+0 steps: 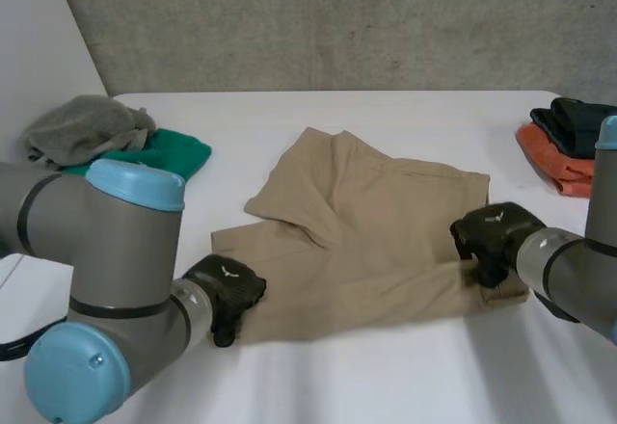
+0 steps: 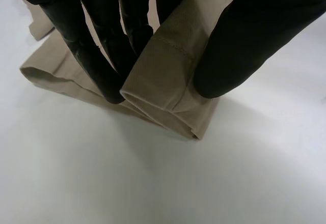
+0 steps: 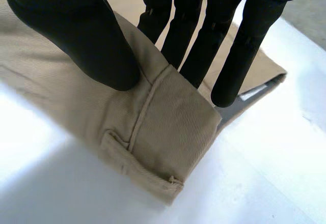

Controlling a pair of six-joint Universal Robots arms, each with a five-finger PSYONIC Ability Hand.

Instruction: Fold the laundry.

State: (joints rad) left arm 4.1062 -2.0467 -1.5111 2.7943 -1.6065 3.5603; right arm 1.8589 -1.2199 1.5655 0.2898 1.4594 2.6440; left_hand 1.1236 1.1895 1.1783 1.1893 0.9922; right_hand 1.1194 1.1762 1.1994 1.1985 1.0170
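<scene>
Left hand [image 1: 229, 289] pinches the near-left hem corner of the tan shorts [image 1: 366, 241], thumb pressed against fingers. The shorts lie spread on the white tabletop [image 1: 386, 376], one flap folded over. Right hand [image 1: 487, 236] clamps their near-right waistband corner, thumb on top.

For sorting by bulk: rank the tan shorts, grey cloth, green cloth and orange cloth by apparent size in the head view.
1. tan shorts, spread flat.
2. grey cloth, bunched.
3. green cloth and orange cloth: similar, both partly covered, so unranked.
</scene>
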